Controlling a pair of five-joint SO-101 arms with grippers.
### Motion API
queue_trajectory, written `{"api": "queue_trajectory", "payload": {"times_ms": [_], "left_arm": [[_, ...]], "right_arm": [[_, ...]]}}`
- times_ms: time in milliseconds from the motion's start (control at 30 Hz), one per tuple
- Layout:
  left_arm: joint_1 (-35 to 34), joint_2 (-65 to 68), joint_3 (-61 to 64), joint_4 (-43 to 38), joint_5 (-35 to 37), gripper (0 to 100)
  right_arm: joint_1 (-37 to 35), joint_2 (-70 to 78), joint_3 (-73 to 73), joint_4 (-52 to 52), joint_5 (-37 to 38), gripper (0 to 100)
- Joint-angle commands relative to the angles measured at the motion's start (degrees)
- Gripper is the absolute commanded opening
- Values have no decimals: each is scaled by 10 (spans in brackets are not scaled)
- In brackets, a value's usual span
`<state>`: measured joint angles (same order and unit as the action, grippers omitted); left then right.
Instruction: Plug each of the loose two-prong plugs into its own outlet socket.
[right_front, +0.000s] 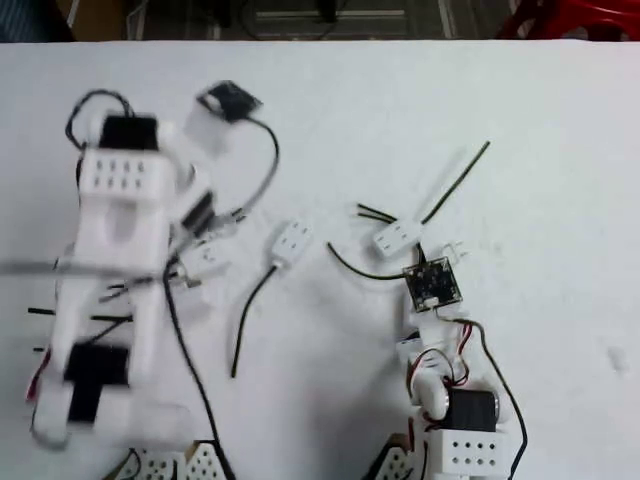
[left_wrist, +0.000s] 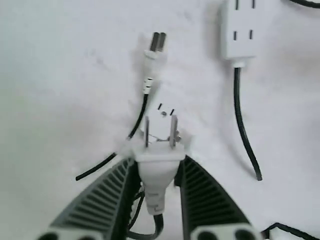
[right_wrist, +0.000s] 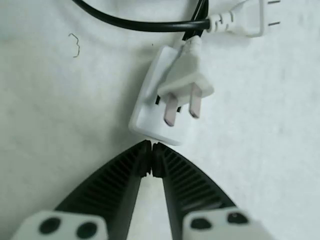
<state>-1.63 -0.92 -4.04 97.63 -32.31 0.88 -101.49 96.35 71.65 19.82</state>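
High view: the first socket (right_front: 291, 240) lies mid-table. The left arm (right_front: 110, 270) stands to its left. A second socket (right_front: 397, 237) lies to its right, just ahead of the right arm (right_front: 455, 420). Left wrist view: the left gripper (left_wrist: 158, 165) is clenched on a white plug (left_wrist: 159, 154), prongs bare, apart from the first socket (left_wrist: 242, 30); a small plug (left_wrist: 155, 50) lies loose beside that socket. Right wrist view: the right gripper (right_wrist: 151, 157) is clenched on nothing, its tips just beside the second socket (right_wrist: 147, 107), across which a third plug (right_wrist: 186, 80) lies, prongs bare.
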Motion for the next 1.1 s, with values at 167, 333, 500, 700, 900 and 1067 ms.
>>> {"api": "queue_trajectory", "payload": {"times_ms": [167,333,500,700,900,1067], "left_arm": [[90,-235,424,-149,42,24],[92,-240,520,-272,64,24],[96,-240,557,-425,178,24],[94,-240,586,-557,244,24],[131,-276,592,-597,279,23],[161,-451,661,-587,281,23]], "right_arm": [[-1,-6,6,1,4,23],[-1,-6,6,1,4,23],[-1,-6,6,1,4,23],[-1,-6,6,1,4,23],[-1,-6,6,1,4,23],[-1,-6,6,1,4,23]]}}
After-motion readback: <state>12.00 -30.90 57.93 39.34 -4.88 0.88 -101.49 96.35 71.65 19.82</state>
